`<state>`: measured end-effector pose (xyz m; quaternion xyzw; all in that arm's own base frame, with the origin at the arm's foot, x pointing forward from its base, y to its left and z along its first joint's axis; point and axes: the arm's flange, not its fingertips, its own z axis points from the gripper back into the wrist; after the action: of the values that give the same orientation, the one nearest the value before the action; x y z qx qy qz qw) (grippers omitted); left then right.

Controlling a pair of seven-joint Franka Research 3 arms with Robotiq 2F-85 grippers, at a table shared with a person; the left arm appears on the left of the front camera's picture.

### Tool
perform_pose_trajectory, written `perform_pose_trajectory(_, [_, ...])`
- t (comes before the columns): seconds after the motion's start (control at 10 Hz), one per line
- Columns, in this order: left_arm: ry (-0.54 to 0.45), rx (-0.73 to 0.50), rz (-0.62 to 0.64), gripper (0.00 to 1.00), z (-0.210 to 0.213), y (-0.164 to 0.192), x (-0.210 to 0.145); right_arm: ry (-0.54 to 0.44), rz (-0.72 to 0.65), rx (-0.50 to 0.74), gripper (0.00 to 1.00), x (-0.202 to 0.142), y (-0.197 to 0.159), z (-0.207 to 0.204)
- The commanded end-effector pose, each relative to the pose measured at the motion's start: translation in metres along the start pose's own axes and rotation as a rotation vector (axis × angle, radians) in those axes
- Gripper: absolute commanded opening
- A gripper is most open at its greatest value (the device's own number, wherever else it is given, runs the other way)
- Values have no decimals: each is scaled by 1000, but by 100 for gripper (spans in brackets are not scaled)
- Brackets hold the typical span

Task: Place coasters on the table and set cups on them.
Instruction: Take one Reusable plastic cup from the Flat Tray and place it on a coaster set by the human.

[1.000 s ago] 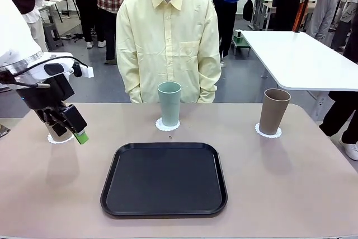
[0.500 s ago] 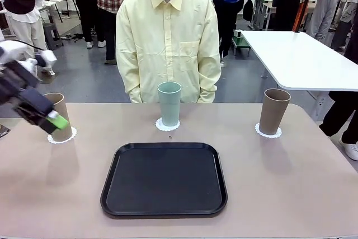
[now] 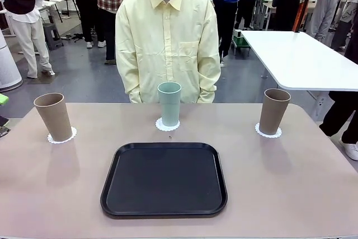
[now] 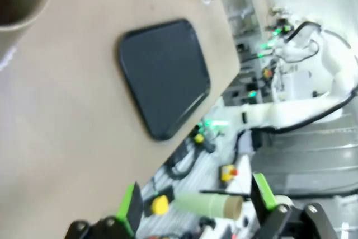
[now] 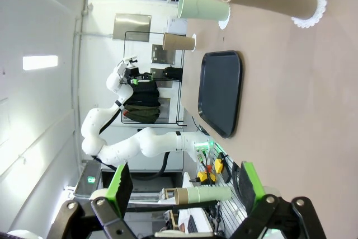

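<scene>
Three cups stood upright on coasters along the bench's [image 3: 313, 183] far side: left taupe cup [image 3: 53, 116], mint cup [image 3: 169, 103], right taupe cup [image 3: 274, 111] | black tray [image 3: 164, 178] lay nearer me | I saw left hand [image 4: 196, 208] released, off the bench edge | right hand [image 5: 182, 186] released, holding nothing.

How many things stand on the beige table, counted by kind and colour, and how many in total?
Taupe-brown tapered matte cups: 2
Mint-green tapered matte cup: 1
White round lacy coasters, one under each cup: 3
Black rectangular tray with rounded corners: 1
Total: 7
</scene>
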<state>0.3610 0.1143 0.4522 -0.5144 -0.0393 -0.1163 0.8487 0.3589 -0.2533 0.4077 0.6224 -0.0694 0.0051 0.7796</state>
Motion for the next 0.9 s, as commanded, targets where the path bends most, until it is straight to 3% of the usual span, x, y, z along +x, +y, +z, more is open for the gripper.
perform_pose_trajectory(0.0, [-63, -143, -10, 100, 23, 26, 11, 4, -1, -3, 100, -1, 0, 1])
perform_pose_trajectory(0.4, [-154, -249, 15, 100, 59, 77, -9, 4, -1, -3, 100, -1, 0, 1])
perform_pose_trajectory(0.7, [-181, -254, -18, 100, 67, 80, -12, 4, -1, -3, 100, -1, 0, 1])
perform_pose_trajectory(0.8, [-153, -236, 38, 100, 62, 85, -18, 4, -1, -3, 100, -1, 0, 1])
